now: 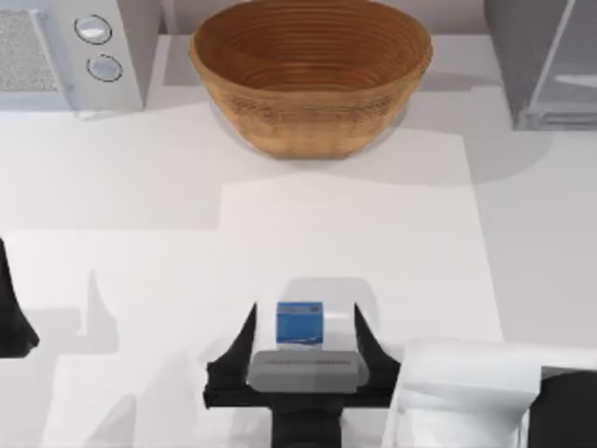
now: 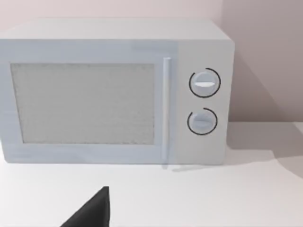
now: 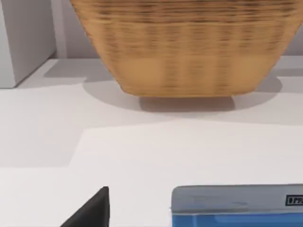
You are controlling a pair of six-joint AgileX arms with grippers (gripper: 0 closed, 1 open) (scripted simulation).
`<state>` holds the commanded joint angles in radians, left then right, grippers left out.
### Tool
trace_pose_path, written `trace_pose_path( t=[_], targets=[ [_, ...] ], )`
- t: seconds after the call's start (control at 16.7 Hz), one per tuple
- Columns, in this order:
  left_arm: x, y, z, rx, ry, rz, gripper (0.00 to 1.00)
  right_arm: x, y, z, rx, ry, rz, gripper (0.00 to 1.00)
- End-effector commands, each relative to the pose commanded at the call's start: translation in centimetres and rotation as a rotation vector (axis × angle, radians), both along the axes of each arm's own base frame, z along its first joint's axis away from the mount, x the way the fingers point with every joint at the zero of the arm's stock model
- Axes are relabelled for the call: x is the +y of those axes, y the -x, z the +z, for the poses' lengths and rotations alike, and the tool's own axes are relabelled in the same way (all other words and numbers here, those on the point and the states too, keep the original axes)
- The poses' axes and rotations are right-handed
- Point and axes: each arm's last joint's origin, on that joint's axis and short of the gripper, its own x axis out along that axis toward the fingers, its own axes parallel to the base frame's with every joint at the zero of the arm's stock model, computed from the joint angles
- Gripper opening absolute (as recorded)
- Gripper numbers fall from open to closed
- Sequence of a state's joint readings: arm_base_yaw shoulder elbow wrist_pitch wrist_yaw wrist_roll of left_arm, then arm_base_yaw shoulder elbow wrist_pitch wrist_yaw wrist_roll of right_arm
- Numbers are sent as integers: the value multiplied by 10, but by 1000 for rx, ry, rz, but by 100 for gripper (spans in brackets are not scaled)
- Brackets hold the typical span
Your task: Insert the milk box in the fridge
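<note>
The milk box (image 1: pixel 299 324), a small blue carton, stands upright near the table's front edge, at mid-width. My right gripper (image 1: pixel 305 315) is open around it, one dark finger on each side with a small gap to the carton. The right wrist view has the carton's top (image 3: pixel 236 205) close up and one fingertip (image 3: pixel 94 210) beside it. The fridge (image 1: pixel 546 65), grey with a pale glassy door panel, stands at the back right corner. My left gripper (image 1: pixel 9 317) is parked at the table's left edge, open, with one fingertip (image 2: pixel 94 210) in the left wrist view.
A large wicker bowl (image 1: pixel 311 75) (image 3: pixel 184 47) sits at the back centre, between the carton and the rear wall. A white appliance with two round knobs (image 1: pixel 56 51) (image 2: pixel 113 94) stands at the back left. Bare white tabletop (image 1: pixel 354 233) lies between the carton and the bowl.
</note>
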<state>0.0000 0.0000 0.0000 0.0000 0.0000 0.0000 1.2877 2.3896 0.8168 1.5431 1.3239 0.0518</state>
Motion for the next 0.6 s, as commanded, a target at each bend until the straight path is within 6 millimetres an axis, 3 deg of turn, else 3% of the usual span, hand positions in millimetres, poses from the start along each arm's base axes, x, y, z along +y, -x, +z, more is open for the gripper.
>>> trace_pose_path(
  t=[0.24,0.6],
  targets=[
    [0,0,0,0,0,0,100,4,21,-29,3,19,-1,100],
    [0,0,0,0,0,0,100,3,20,-31,4,24,-4,100]
  ],
)
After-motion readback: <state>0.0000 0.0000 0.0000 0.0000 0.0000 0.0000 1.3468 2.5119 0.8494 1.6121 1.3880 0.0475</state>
